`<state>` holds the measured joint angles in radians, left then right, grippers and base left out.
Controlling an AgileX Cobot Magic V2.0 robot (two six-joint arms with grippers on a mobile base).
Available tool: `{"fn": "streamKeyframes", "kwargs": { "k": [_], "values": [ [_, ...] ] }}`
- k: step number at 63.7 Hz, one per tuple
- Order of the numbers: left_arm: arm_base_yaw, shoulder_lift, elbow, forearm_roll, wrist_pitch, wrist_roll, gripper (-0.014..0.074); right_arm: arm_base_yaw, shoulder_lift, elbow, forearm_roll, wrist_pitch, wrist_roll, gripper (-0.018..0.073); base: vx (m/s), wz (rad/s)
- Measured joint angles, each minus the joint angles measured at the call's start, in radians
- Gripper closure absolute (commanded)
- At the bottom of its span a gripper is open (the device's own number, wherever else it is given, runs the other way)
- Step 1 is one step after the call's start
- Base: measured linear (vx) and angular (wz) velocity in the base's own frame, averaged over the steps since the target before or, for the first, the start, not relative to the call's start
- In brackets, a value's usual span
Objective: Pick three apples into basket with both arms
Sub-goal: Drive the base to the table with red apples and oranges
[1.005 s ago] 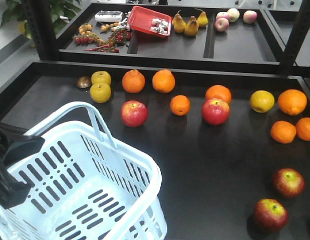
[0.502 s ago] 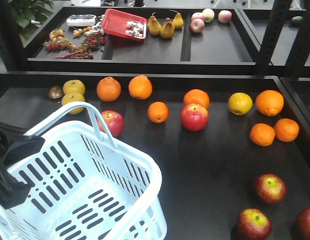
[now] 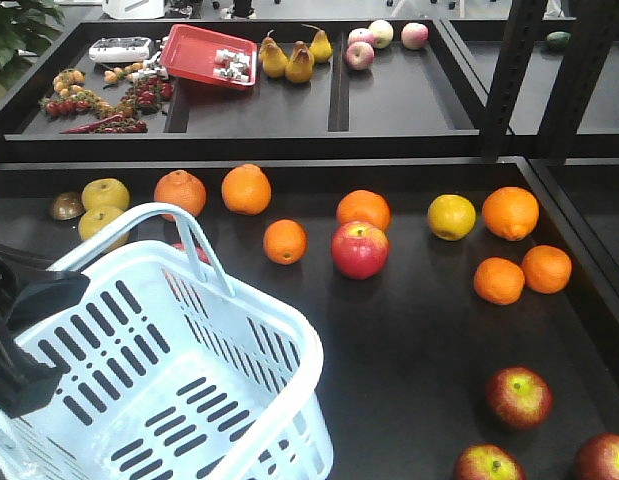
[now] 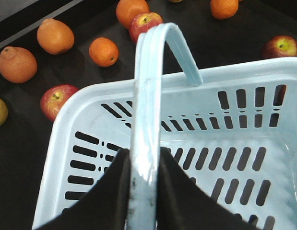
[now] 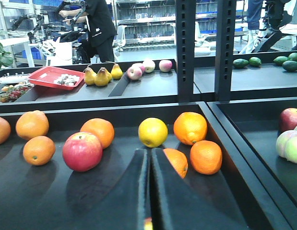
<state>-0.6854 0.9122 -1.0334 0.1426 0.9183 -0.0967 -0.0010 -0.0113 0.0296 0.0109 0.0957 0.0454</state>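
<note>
The pale blue basket (image 3: 307, 352) hangs at the lower left, and my left gripper (image 3: 34, 335) is shut on its loop handle (image 4: 147, 86). In the left wrist view the black fingers (image 4: 114, 191) clamp the handle on both sides, around the left gripper (image 4: 143, 155). A red apple (image 3: 360, 249) lies mid-table, beside an orange. Three more apples (image 3: 518, 397) lie at the lower right. Another apple (image 4: 57, 98) sits just outside the basket's wall. My right gripper (image 5: 150, 152) is shut, empty, low over the table, with an apple (image 5: 82, 151) ahead to its left.
Oranges (image 3: 246, 189) and yellow fruits (image 3: 451, 216) are scattered over the black table. Its raised right edge (image 3: 574, 240) meets two black posts (image 3: 509, 70). The back shelf holds a red tray (image 3: 207, 55), pears (image 3: 289, 58) and pale apples (image 3: 387, 35).
The front view has swung right: the fruit drifts left and down in the frame. One apple has slipped behind the basket handle and more show at lower right. Basket and left gripper keep their place.
</note>
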Motion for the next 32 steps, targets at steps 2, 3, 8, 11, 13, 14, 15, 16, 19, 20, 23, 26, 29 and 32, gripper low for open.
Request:
{"fn": "streamKeyframes", "kwargs": {
  "k": [2,3,8,11,13,14,15,16,19,20,23,26,29,32],
  "values": [
    [0.0,0.0,0.0,0.0,0.0,0.0,0.0603,0.0,0.0,0.0,0.0,0.0,0.0,0.0563,0.06,-0.06],
    [0.0,0.0,0.0,0.0,0.0,0.0,0.0603,0.0,0.0,0.0,0.0,0.0,0.0,0.0563,0.05,-0.05],
    [0.0,0.0,0.0,0.0,0.0,0.0,0.0603,0.0,0.0,0.0,0.0,0.0,0.0,0.0563,0.04,-0.05],
    [0.0,0.0,0.0,0.0,0.0,0.0,0.0603,0.0,0.0,0.0,0.0,0.0,0.0,0.0563,0.03,-0.04],
    [0.0,0.0,0.0,0.0,0.0,0.0,0.0603,0.0,0.0,0.0,0.0,0.0,0.0,0.0563,0.02,-0.03],
    [0.0,0.0,0.0,0.0,0.0,0.0,0.0603,0.0,0.0,0.0,0.0,0.0,0.0,0.0563,0.01,-0.02],
    [0.0,0.0,0.0,0.0,0.0,0.0,0.0603,0.0,0.0,0.0,0.0,0.0,0.0,0.0563,0.01,-0.03],
    [0.0,0.0,0.0,0.0,0.0,0.0,0.0603,0.0,0.0,0.0,0.0,0.0,0.0,0.0563,0.01,-0.03],
    [0.0,0.0,0.0,0.0,0.0,0.0,0.0603,0.0,0.0,0.0,0.0,0.0,0.0,0.0563,0.0,-0.01],
    [0.0,0.0,0.0,0.0,0.0,0.0,0.0603,0.0,0.0,0.0,0.0,0.0,0.0,0.0563,0.0,0.0],
    [0.0,0.0,0.0,0.0,0.0,0.0,0.0603,0.0,0.0,0.0,0.0,0.0,0.0,0.0563,0.0,0.0],
    [0.0,0.0,0.0,0.0,0.0,0.0,0.0603,0.0,0.0,0.0,0.0,0.0,0.0,0.0563,0.0,0.0],
    [0.0,0.0,0.0,0.0,0.0,0.0,0.0603,0.0,0.0,0.0,0.0,0.0,0.0,0.0563,0.0,0.0],
    [0.0,0.0,0.0,0.0,0.0,0.0,0.0603,0.0,0.0,0.0,0.0,0.0,0.0,0.0563,0.0,0.0]
  ]
}}
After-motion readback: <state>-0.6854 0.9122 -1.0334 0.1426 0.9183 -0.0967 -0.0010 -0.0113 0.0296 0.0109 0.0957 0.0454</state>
